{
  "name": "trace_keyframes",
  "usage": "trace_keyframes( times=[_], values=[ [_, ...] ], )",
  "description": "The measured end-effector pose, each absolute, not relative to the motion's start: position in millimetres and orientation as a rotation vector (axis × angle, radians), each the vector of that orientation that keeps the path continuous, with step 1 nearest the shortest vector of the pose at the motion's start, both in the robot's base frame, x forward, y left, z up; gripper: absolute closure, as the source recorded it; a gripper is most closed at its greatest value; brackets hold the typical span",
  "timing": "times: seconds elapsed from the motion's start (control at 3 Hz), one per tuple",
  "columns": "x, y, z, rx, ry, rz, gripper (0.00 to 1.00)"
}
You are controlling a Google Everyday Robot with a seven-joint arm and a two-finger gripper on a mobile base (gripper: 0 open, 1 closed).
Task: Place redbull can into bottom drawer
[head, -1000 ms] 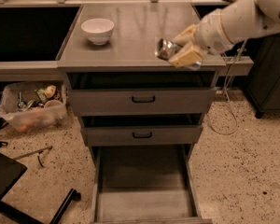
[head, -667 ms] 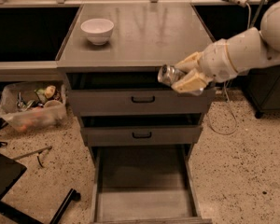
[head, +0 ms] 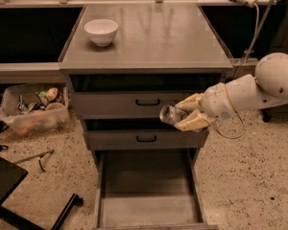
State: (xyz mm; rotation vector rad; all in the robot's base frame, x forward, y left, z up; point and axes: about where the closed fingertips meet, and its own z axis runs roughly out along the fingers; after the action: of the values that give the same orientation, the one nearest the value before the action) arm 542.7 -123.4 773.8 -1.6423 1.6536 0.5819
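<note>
My gripper is shut on the redbull can, a small shiny silver can held on its side with its end pointing left. It hangs in front of the two upper drawers, at the right side of the cabinet, level with the gap between them. The bottom drawer is pulled far out below, a long grey tray with low side walls and a bare floor. The can is well above the drawer's floor, over its back right part.
A white bowl stands on the grey cabinet top at the back left. Two shallower drawers with black loop handles sit above the bottom one. A plastic bin of clutter is on the floor left. A black object lies bottom left.
My gripper has carried the can down from the cabinet top's front edge to in front of the upper drawers, lower and slightly left. Nothing else moved.
</note>
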Motion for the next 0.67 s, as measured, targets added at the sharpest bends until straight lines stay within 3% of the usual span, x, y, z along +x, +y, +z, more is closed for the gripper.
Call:
trace_keyframes(
  times=[0.67],
  values=[
    [534.0,-120.3,757.5,-1.615,1.669,0.592,1.00]
  ],
)
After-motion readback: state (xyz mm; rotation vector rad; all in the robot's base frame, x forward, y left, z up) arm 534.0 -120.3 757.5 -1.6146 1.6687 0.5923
